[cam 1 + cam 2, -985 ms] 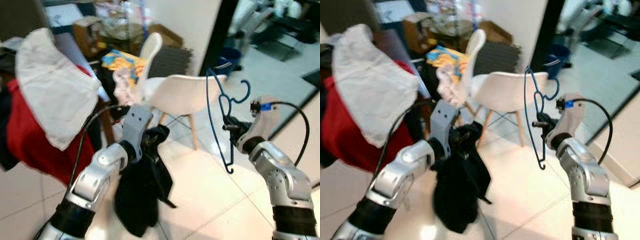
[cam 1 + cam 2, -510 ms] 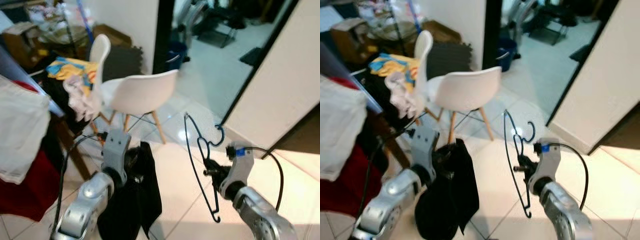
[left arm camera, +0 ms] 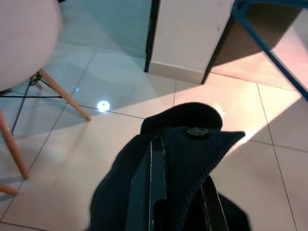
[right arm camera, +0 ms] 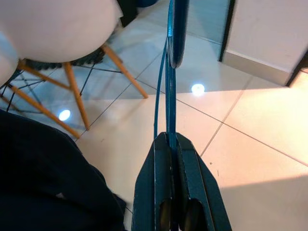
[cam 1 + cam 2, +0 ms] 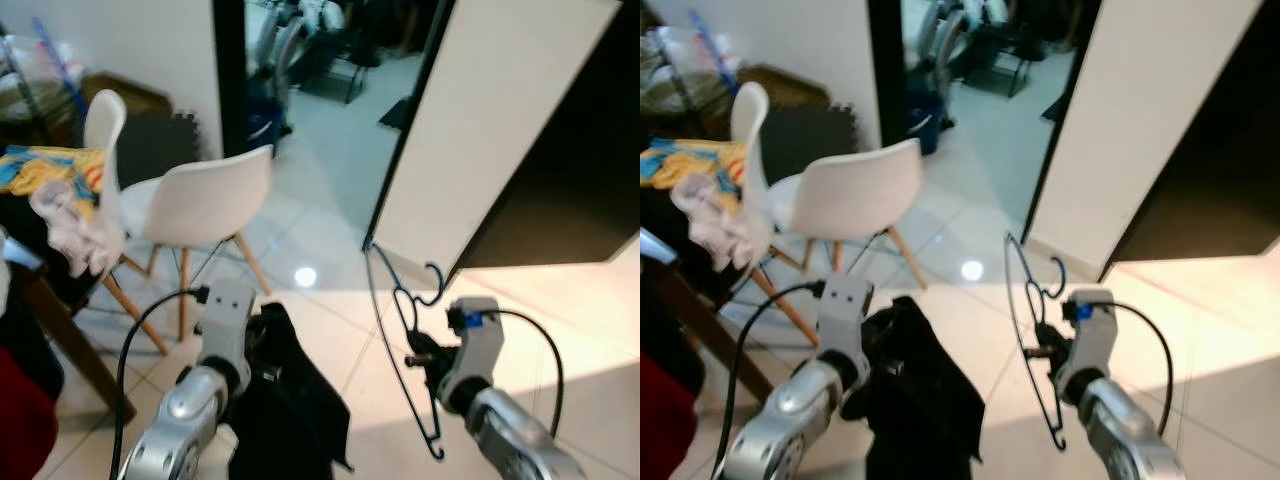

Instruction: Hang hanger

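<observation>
One blue hanger (image 5: 400, 340) pinched in right tool (image 4: 171, 144); one black garment (image 5: 290, 410).

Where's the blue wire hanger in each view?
Left eye view: blue wire hanger lower right of centre, in the right gripper.
Right eye view: lower centre-right.
Left wrist view: blue bar in the upper right corner.
Right wrist view: upright, centre.
Shared landmark: white plastic chair.
</observation>
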### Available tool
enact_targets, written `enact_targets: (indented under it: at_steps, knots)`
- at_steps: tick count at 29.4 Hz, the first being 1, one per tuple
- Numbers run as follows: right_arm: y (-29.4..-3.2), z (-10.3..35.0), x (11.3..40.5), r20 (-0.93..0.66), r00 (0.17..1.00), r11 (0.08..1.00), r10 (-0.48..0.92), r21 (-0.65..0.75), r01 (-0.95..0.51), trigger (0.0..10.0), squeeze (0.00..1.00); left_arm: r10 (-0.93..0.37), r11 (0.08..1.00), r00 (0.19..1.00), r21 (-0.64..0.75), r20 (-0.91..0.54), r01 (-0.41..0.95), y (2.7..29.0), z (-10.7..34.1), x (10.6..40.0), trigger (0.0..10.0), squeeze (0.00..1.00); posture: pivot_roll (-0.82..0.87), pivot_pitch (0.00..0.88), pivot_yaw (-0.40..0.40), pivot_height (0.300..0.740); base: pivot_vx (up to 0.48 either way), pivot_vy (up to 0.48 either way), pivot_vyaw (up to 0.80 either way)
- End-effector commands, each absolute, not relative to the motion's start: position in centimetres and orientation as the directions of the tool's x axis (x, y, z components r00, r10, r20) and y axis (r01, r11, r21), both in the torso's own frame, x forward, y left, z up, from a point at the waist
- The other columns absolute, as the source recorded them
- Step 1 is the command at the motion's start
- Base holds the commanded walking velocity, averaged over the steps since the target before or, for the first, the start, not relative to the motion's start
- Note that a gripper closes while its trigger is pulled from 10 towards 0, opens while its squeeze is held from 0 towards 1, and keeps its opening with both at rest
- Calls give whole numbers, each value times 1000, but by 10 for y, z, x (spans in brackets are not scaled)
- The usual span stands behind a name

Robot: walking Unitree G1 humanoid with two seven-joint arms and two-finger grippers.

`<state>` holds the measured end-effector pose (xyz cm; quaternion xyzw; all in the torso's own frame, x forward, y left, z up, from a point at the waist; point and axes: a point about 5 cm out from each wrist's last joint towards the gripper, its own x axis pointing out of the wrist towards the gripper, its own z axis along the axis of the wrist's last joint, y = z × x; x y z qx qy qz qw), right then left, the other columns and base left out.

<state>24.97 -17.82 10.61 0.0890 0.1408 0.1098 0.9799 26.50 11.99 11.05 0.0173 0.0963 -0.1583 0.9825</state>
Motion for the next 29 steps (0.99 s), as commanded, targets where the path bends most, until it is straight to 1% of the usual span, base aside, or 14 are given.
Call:
enact_targets:
  at_steps: [1, 2, 3, 5, 7, 24, 29]
  knots:
    - [-179, 105, 248, -257, 935, 958, 246, 211, -195, 10000, 0, -336, 939, 921, 7, -195, 344, 116, 112, 264, 10000, 0, 76, 123, -94, 740, 0, 0, -788]
    - [-178, 105, 248, -253, 932, 954, 259, 217, -206, 10000, 0, -378, 921, 908, 26, -180, 388, 113, 115, 266, 10000, 0, 76, 127, -93, 740, 0, 0, -788]
    - [-178, 105, 248, -253, 932, 954, 259, 217, -206, 10000, 0, -378, 921, 908, 26, -180, 388, 113, 115, 266, 10000, 0, 76, 127, -93, 740, 0, 0, -788]
    - [-176, 106, 248, -249, 930, 950, 272, 221, -219, 10000, 0, -459, 877, 873, 74, -162, 475, 104, 118, 265, 10000, 0, 76, 128, -90, 740, 0, 0, -788]
    - [-175, 106, 248, -247, 928, 949, 278, 223, -225, 10000, 0, -496, 851, 855, 109, -152, 513, 99, 120, 263, 10000, 0, 76, 130, -87, 740, 0, 0, -788]
    - [-171, 107, 249, -228, 929, 941, 291, 244, -235, 10000, 0, -493, 856, 858, 97, -147, 508, 103, 118, 264, 10000, 0, 81, 138, -74, 740, 0, 0, -788]
    - [-170, 107, 249, -225, 926, 936, 304, 250, -246, 10000, 0, -510, 839, 851, 143, -126, 524, 103, 122, 266, 10000, 0, 83, 139, -77, 740, 0, 0, -788]
